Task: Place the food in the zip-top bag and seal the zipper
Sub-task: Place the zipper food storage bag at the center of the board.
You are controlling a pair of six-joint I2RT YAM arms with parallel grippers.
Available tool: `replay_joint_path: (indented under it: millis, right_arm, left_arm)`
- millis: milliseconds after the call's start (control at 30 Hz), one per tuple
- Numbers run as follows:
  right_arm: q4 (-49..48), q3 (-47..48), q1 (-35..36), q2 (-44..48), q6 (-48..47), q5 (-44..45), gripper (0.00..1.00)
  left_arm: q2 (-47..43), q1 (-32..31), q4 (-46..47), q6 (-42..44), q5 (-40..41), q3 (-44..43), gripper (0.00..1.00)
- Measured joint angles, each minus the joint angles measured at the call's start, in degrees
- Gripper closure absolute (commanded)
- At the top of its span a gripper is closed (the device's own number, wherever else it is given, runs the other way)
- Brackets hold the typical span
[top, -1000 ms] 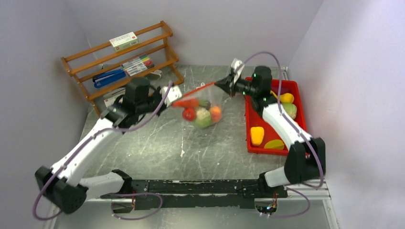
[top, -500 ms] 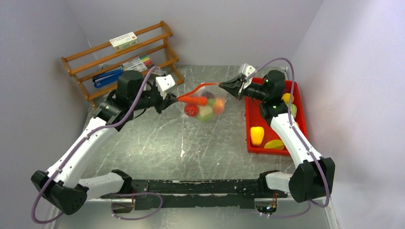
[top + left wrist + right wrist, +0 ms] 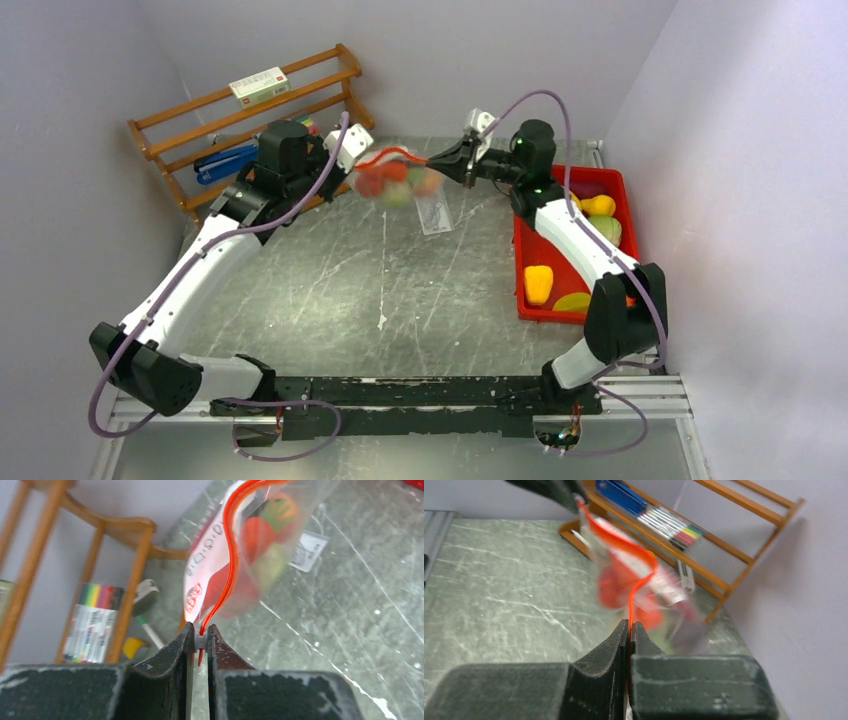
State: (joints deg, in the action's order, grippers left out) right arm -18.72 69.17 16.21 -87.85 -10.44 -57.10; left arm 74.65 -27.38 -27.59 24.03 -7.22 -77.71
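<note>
The clear zip-top bag hangs in the air at the back of the table between both grippers, blurred, with red, orange and green toy food inside. Its red-orange zipper runs slack and wavy between them. My left gripper is shut on the zipper's left end, on its white slider. My right gripper is shut on the zipper's right end. In the left wrist view the bag hangs beyond the jaws; in the right wrist view the bag shows blurred.
A red tray at the right holds a yellow pepper, a banana-like piece and green pieces. A wooden rack with markers and a box stands at the back left. A flat piece with white print lies on the table below the bag.
Both grippers have moved toward the back and closer together, lifting the bag up and back. The zipper went from taut to slack and wavy.
</note>
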Motion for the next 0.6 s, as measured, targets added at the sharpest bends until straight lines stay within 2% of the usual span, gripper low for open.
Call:
replay_joint_path:
  millis: [133, 267, 333, 433, 533, 600]
  right_arm:
    - [-4.7, 0.0, 4.3, -1.9, 2.1, 0.0, 1.00]
    - [-10.8, -6.2, 6.9, -2.1, 3.0, 0.2, 0.98]
    - [-12.1, -9.9, 8.1, -3.4, 2.5, 0.3, 0.93]
    - [-10.1, -13.8, 9.2, -6.9, 0.5, 0.7, 0.80]
    - [-3.7, -15.5, 9.6, -9.4, -2.9, 1.2, 0.68]
    - [0.1, -16.0, 9.6, -8.9, -5.2, 1.2, 0.63]
  left_arm:
    - [-2.6, 0.2, -0.3, 1.3, 2.9, -1.4, 0.93]
    - [-9.4, 0.2, -2.8, 1.7, 2.0, 3.5, 0.93]
    - [-12.6, 0.2, -4.2, 1.6, 0.9, 7.7, 0.93]
    - [-14.1, 0.2, -7.1, 1.2, -1.0, 14.4, 0.92]
    - [-12.5, 0.2, -11.4, 1.0, -3.5, 19.6, 0.71]
    - [-12.0, 0.2, -13.9, 1.2, -5.6, 21.5, 0.66]
